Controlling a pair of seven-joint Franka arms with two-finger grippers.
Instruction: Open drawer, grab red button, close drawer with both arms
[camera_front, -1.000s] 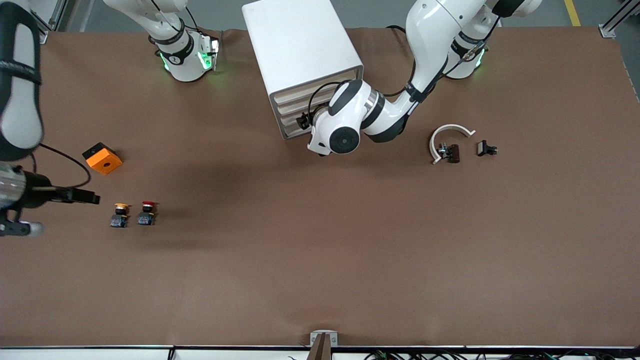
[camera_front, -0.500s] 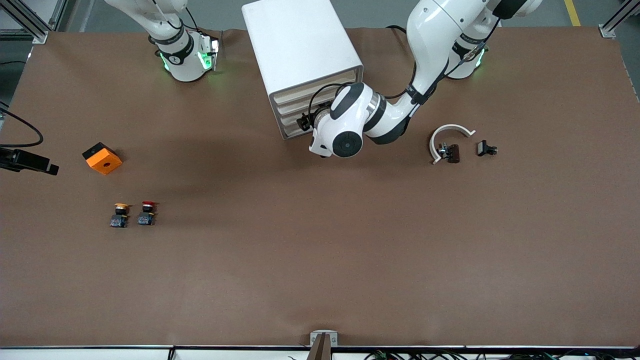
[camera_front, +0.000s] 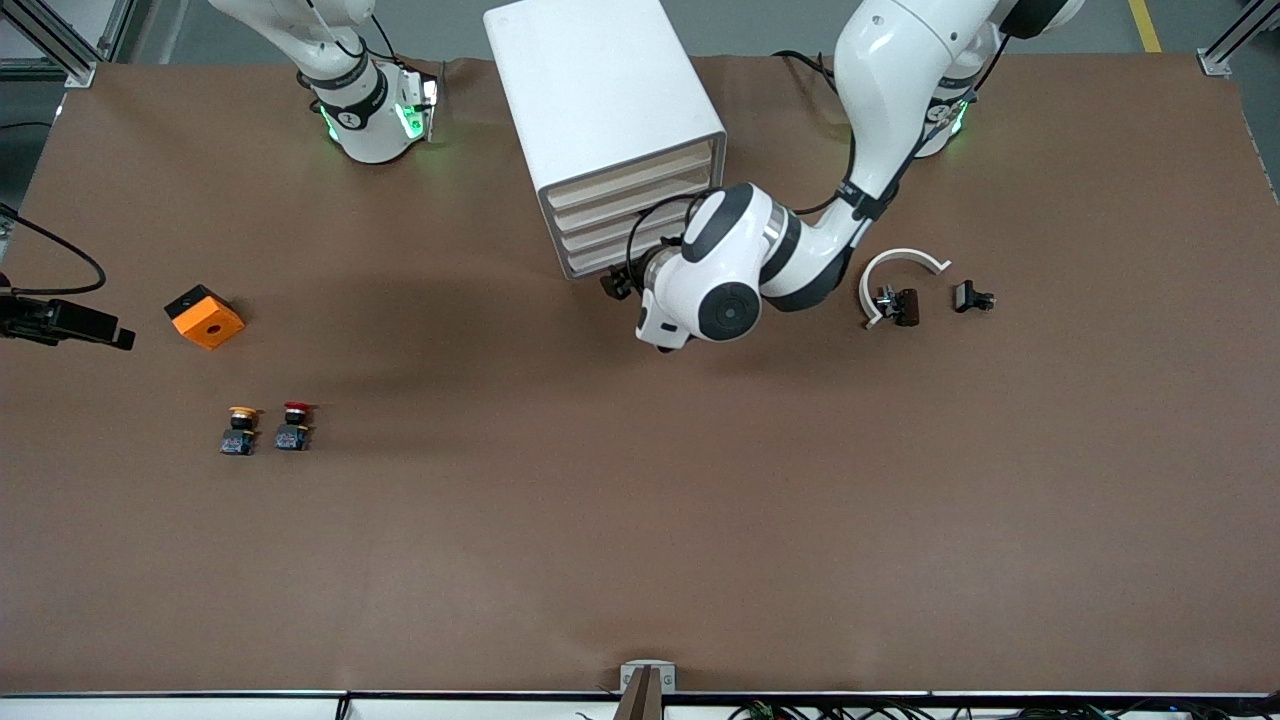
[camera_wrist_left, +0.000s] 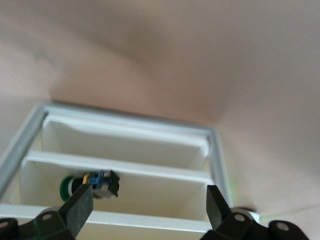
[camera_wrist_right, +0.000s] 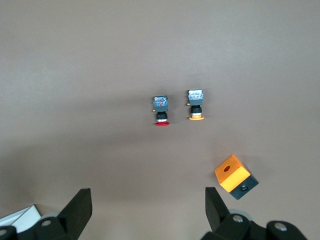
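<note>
Backed away from the cabinet, left pincer gapes wide; right pincer wide too, red button lying on its side.

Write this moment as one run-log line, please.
left gripper: open, at drawer | right gripper: open, above red button | button: on table

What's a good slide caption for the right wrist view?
Open right claw above red button, yellow button and orange cube.

Before us: matt brown table cover, glossy white plastic arms, smooth white cabinet.
</note>
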